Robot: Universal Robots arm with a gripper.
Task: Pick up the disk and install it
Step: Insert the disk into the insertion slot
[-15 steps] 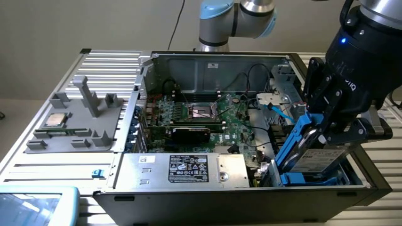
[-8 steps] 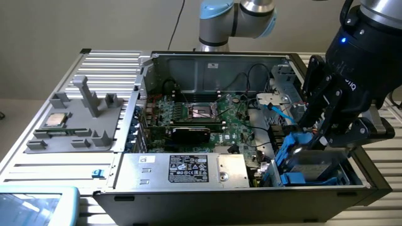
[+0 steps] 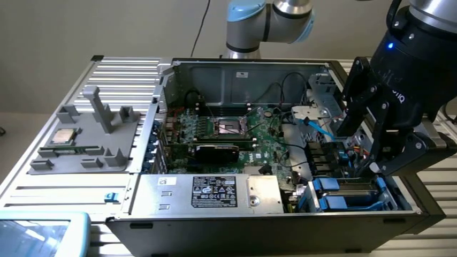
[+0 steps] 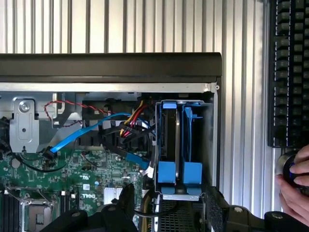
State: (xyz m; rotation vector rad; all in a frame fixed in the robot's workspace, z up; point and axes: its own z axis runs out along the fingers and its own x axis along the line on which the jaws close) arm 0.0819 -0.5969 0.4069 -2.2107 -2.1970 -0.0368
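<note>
Claw (image 4: 169,194), fingers apart, straddles the disk (image 4: 167,137) standing on edge in the bay (image 4: 208,145) at the case (image 4: 111,63) corner; sound release likely requires it seated level with the neighbouring drive (image 4: 192,173).

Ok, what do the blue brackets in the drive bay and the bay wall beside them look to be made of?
Blue brackets: probably moulded plastic, going by the uniform bright colour, soft sheen and rounded tab shapes.
Bay wall: looks like bare sheet metal, pale grey with a dull finish and a thin, straight edge.
</note>
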